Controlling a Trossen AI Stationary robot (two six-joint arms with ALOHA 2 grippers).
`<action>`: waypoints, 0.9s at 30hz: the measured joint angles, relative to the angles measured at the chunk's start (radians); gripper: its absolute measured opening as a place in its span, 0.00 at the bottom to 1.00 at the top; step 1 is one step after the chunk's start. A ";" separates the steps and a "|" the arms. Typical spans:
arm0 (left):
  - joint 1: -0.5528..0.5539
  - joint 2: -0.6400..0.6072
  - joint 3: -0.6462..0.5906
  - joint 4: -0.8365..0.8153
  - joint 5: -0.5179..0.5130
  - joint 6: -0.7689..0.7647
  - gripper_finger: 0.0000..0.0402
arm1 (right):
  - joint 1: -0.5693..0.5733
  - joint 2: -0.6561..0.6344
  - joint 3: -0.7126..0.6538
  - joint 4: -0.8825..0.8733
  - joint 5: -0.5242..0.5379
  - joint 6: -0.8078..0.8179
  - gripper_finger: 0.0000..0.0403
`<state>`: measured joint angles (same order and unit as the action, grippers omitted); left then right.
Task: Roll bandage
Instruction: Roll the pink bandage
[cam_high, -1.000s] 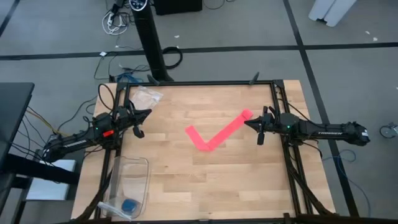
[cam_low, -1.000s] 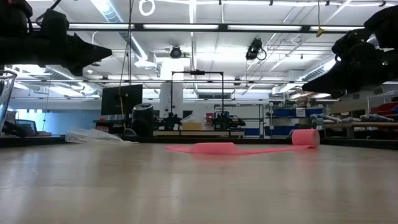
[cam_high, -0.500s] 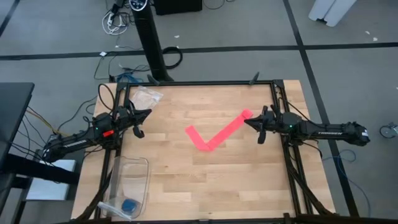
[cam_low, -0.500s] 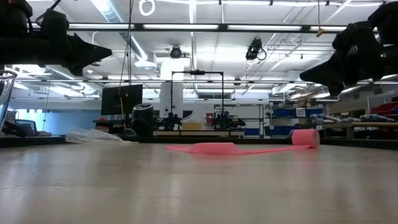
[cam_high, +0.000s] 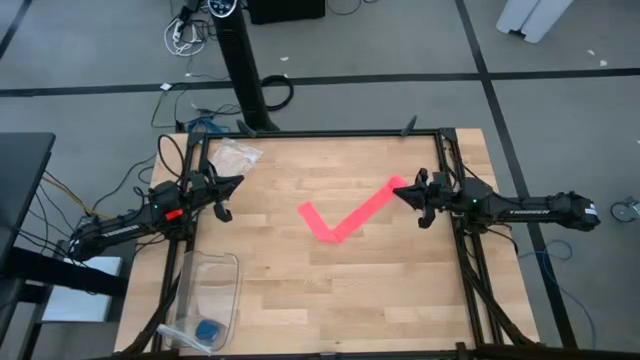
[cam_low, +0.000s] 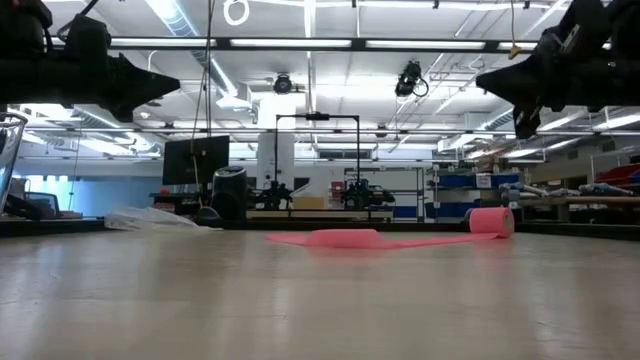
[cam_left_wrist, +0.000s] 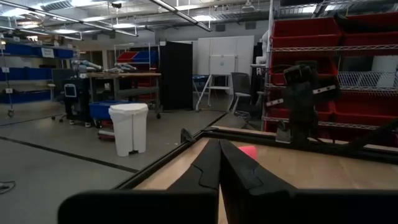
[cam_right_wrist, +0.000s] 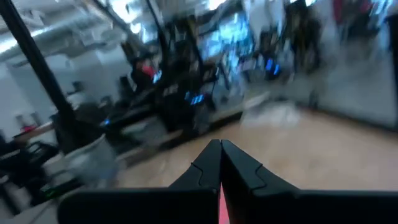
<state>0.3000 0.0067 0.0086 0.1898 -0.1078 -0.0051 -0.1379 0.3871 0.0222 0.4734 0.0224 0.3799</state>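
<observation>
- Near the middle of the high view, the bandage (cam_high: 345, 213), a bright pink-red strip of soft stretchy fabric, lies flat on the pale wooden worktop (cam_high: 330, 290) in a tick shape; its long leg runs up toward the right of the frame and ends in a small started roll (cam_low: 491, 221).
- Right of centre in the high view, the right pincer (cam_high: 402, 193) hangs just beside that rolled end, above the worktop, its two dark fingers pressed together with nothing between them.
- At the left edge of the worktop, the left pincer (cam_high: 233, 183) waits well apart from the bandage, its fingers likewise closed and empty.
- By my judgement the step in hand is the approach to the rolled end; the fingers need to part before they drop.
- Rolling well calls for gripping the roll across its width, turning it squarely along the strip, and keeping light tension so the layers stack evenly.
- At the bend in the strip, the roll may skew; the left arm could pin the far leg.
</observation>
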 joint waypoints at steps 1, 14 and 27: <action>0.000 0.000 0.000 0.000 0.000 0.000 0.02 | 0.006 0.033 0.018 0.002 -0.002 0.019 0.03; 0.000 0.000 0.000 0.000 0.000 0.000 0.02 | 0.070 0.617 0.306 0.011 0.039 -0.034 0.16; 0.000 0.000 0.000 0.000 0.000 0.000 0.02 | 0.072 1.153 0.611 0.010 0.004 -0.153 0.24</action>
<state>0.3000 0.0067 0.0086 0.1898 -0.1078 -0.0051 -0.0654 1.5405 0.6333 0.4835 0.0266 0.2265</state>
